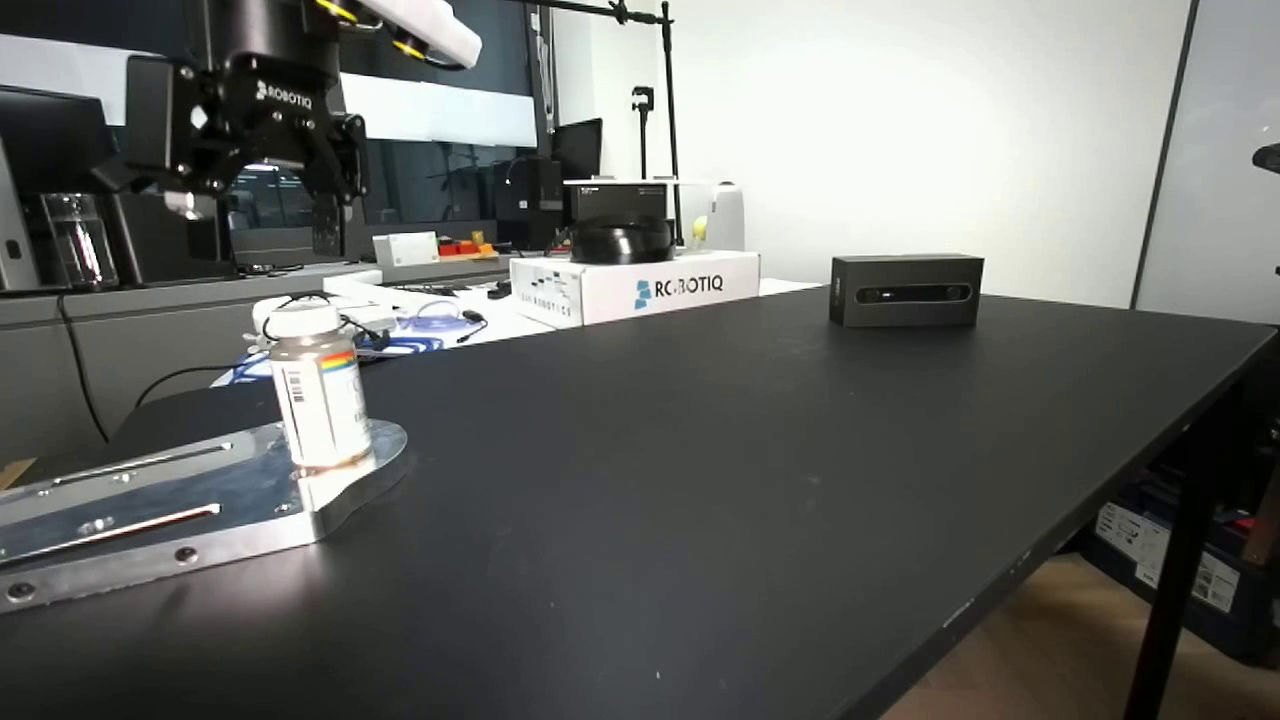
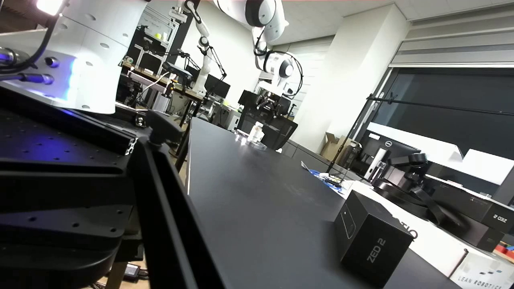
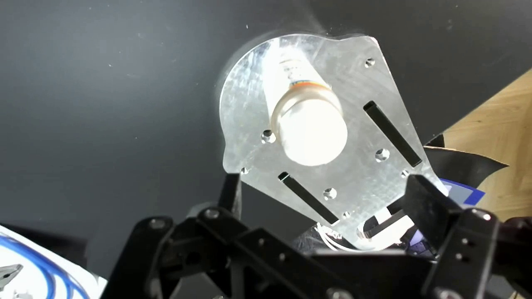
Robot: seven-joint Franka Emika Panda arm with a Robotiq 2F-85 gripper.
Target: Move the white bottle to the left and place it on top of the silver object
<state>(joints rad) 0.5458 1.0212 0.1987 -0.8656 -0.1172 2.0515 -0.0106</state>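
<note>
Black surface (image 1: 650, 500) is the biggest thing here, and the silver plate (image 1: 230, 490) lies flat on it, slots and rounded end showing. Robot's hand (image 1: 268, 235) hangs up above that, fingers (image 3: 422, 199) spread well apart. White bottle (image 1: 325, 415) stands upright on the plate's rounded end, so it's below the hand, and you can see a gap between the two in both exterior views. Wrist view has its white cap (image 3: 314, 133) a bit past the fingertips, pretty much lined up with the space between them.

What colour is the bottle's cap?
White; the bottle cap shows best in the wrist view.
</note>
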